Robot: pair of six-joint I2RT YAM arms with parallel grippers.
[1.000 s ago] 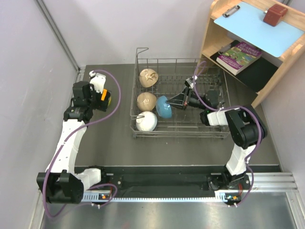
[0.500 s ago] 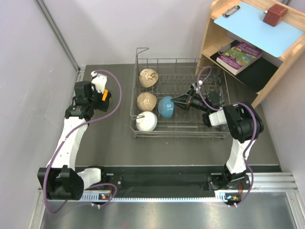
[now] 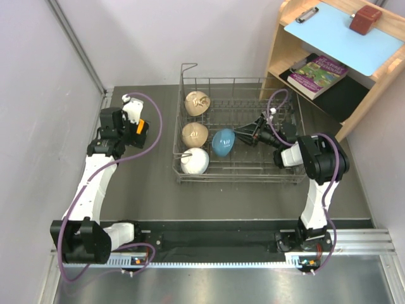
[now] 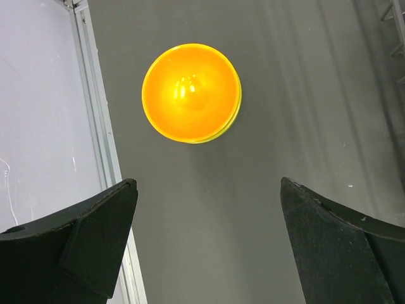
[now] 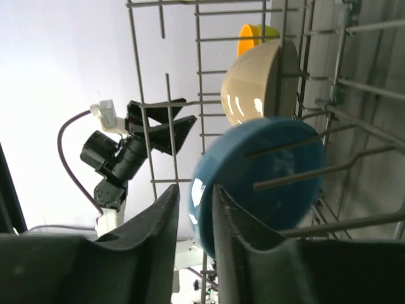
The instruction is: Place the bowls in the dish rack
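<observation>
Right gripper: jaws narrowly parted around the rim of the blue bowl. In the wrist view a sliver of light is seen between one finger and the rim, so no firm pinch is evident.

The blue bowl is stood on edge, tilted, among the prongs of the dish rack, just beside the nearer beige bowl. A second beige bowl and the white bowl are racked in the same column.

Left gripper: jaws spread wide, nothing between them. It is hung above the orange bowl, which is nested in the yellow-green bowl on the table, outside the rack.

Risks, as judged:
- If the right fingers are withdrawn at an angle, the rim may be dragged and the blue bowl tipped out of its prongs or knocked against the beige bowl.
- A finger may be snagged on a rack wire.
- With the pair nested, only the orange bowl may be lifted, or both, with the lower one dropped on the way.
- The wall rail lies near; a wide finger may be struck against it on descent.
</observation>
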